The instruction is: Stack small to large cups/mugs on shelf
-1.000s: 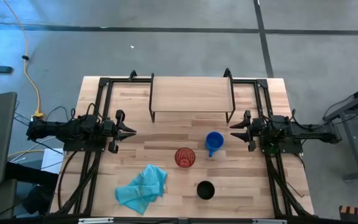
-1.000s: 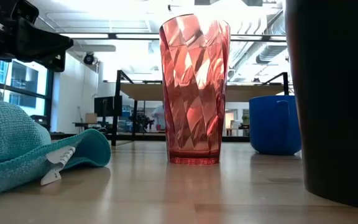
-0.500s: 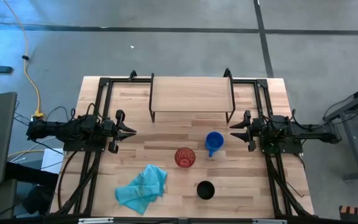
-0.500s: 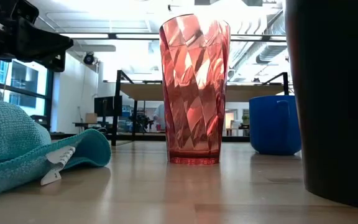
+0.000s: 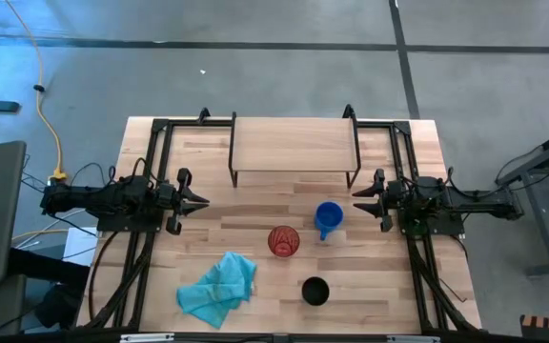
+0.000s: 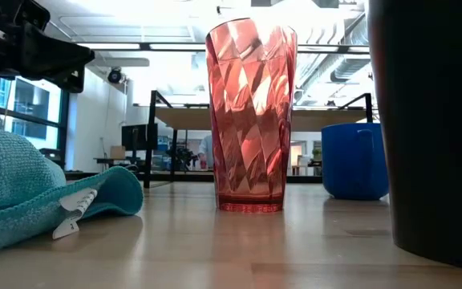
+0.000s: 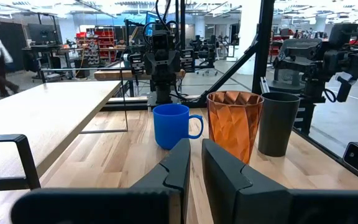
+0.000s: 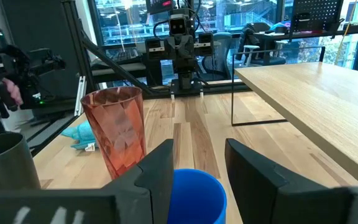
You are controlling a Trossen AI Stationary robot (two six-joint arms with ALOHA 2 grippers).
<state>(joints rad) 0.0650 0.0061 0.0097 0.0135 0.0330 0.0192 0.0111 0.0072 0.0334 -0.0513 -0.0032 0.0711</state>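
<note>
The big pale wooden tabletop [image 5: 389, 295] carries everything; neither arm is holding a thing, so the stacking looks not yet begun. The low shelf with a light board top and thin black legs [image 5: 294, 145] stands bare, ahead and to the inner side of both grippers.

The right gripper [image 5: 357, 200] waits at the table's right edge, its two dark fingers [image 8: 157, 168] spread apart around nothing. Just in front of its tips stands the short blue mug with a handle [image 5: 328, 218], so near that the wrist view looks down into its rim. Beyond the mug from this gripper is the tall faceted translucent red-orange tumbler [image 5: 284, 241], and off to the side, well apart, the black cylindrical cup [image 5: 315, 292].

The left gripper [image 5: 203, 201] rests at the left edge, fingers nearly together with only a narrow slit between, holding nothing. The three vessels stand in a row well ahead of it; a crumpled teal cloth [image 5: 217, 289] lies off to its side.

The likely next move is the left gripper's: open its fingers and shift.
</note>
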